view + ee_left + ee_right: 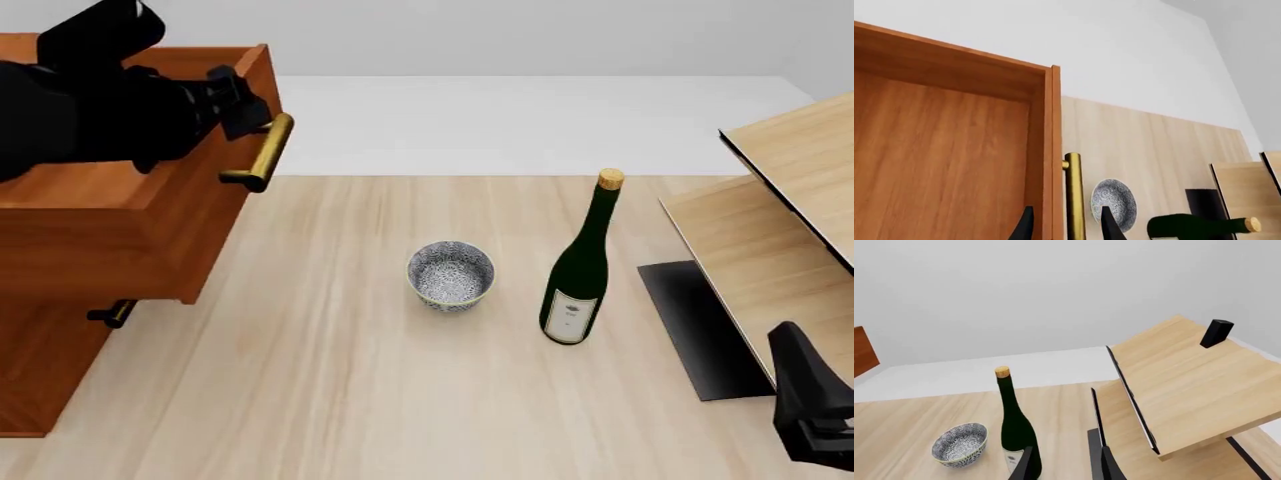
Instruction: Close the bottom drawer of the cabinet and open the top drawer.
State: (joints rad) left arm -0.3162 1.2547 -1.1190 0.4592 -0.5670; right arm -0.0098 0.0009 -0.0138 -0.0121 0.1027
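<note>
The top drawer (147, 215) of the cabinet (47, 360) stands pulled out toward the middle of the table (334, 380), its front panel overhanging the drawers below at the left edge of the front view, and its brass bar handle (263, 153) juts from the front face. The left gripper (247, 110) is at that handle: in the left wrist view its two dark fingers (1024, 225) sit on either side of the drawer's front panel and the brass bar (1074, 200), one inside the box and one outside, with a clear gap between them, so the jaws are parted around the panel and handle rather than pressed onto them. Lower on the cabinet a second small handle (114, 313) shows on a drawer that lies flush; the bottom drawer itself cannot be made out in these views. Near the middle of the table stands a patterned bowl (451, 275), and just beside it, to the right, an upright dark green wine bottle (581, 270) with a cork. Further right is a pale slanted wooden panel structure (774, 230) on a black base. The right gripper (1064, 465) hangs low at the right edge, away from everything, its fingers slightly apart and holding nothing.
</note>
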